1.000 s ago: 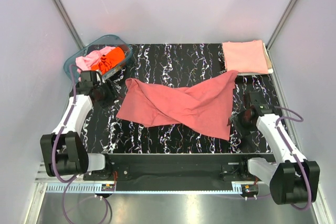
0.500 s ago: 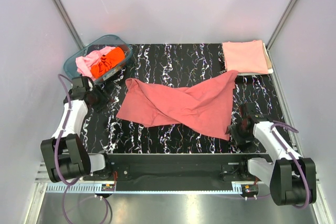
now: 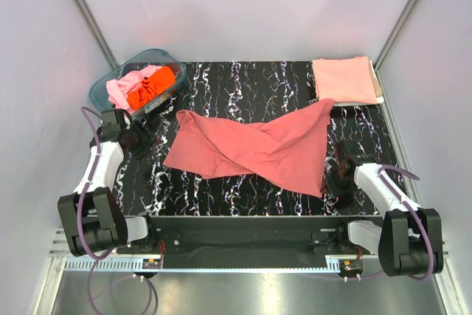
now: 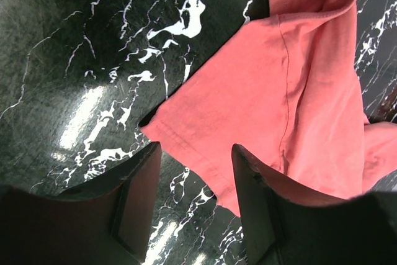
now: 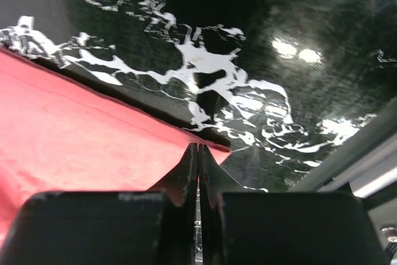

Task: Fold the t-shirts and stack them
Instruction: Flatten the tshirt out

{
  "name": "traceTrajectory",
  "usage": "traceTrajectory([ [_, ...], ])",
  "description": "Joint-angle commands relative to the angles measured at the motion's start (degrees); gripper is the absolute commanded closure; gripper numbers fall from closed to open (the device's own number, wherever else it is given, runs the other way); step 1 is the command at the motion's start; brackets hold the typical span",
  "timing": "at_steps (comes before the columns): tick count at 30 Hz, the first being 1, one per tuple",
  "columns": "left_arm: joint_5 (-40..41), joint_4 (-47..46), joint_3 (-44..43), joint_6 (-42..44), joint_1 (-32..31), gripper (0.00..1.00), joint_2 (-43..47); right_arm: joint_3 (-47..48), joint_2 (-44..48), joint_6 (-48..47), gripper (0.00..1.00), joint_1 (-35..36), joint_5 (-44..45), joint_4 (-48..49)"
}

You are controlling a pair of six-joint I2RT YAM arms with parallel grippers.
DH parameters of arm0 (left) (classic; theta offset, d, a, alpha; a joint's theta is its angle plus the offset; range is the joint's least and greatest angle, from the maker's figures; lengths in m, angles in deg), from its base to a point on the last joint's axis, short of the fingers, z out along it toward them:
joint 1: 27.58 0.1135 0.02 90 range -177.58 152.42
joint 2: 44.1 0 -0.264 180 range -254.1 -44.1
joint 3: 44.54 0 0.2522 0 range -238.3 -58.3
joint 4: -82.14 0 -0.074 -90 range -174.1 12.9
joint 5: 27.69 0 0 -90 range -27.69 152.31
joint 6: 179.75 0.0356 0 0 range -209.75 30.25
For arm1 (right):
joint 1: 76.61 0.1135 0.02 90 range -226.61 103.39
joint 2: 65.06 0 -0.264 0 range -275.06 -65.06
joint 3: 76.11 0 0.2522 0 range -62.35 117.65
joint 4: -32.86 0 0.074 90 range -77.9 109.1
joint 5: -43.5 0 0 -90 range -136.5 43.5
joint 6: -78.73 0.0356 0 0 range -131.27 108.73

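Your left hand (image 4: 195, 153) hangs released over a sleeve of the brick-red t-shirt (image 3: 251, 149); your right hand (image 5: 198, 148) sits clenched at its hem corner (whether cloth is caught, you cannot tell).

The left gripper (image 4: 195, 153) is seen with its jaws parted over the black, white-veined table (image 4: 74, 60). A brick-red t-shirt (image 4: 298, 103) is laid on that surface, and one hemmed corner of it is framed just beyond the gap, untouched.

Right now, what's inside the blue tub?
A pink t-shirt and an orange t-shirt lie bunched up in the tub. Anything underneath them is covered, so I cannot tell.
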Motion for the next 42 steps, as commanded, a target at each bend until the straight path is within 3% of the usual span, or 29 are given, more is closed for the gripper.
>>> traceTrajectory([
  [1,-4.34,-4.82,1.79,0.66,0.08,0.43,0.57,1.82,-0.11,-0.32,1.0,0.03,1.76,2.13],
  [6,-5.41,-5.71,5.22,0.66,-1.41,0.43,-0.04,1.04,0.33,-0.14,1.0,0.12,-0.7,3.71],
  [14,4.06,-6.77,8.57,-2.06,-4.58,0.46,-3.73,3.93,1.11,-1.11,0.78,0.12,-4.04,5.3],
  [26,9.44,-10.02,6.64,-3.91,-4.84,0.5,-12.61,4.02,5.69,-0.93,0.73,0.12,-3.6,4.15],
  [31,9.09,-10.9,6.81,-3.74,-5.28,0.67,-13.23,5.43,5.07,-1.37,0.73,0.12,-4.22,2.41],
  [32,8.74,-10.9,6.81,-3.39,-5.8,0.77,-12.97,5.95,5.07,-1.11,0.73,0.12,-4.31,1.62],
  [36,6.81,-9.76,6.46,-1.89,-6.42,1.0,-9.9,6.4,4.99,0.56,0.65,0.12,-6.67,-3.22],
  [42,2.33,-8.61,-0.03,-2.94,-7.56,1.0,-3.04,4.38,5.07,2.85,0.59,0.29,-8.88,-5.69],
])
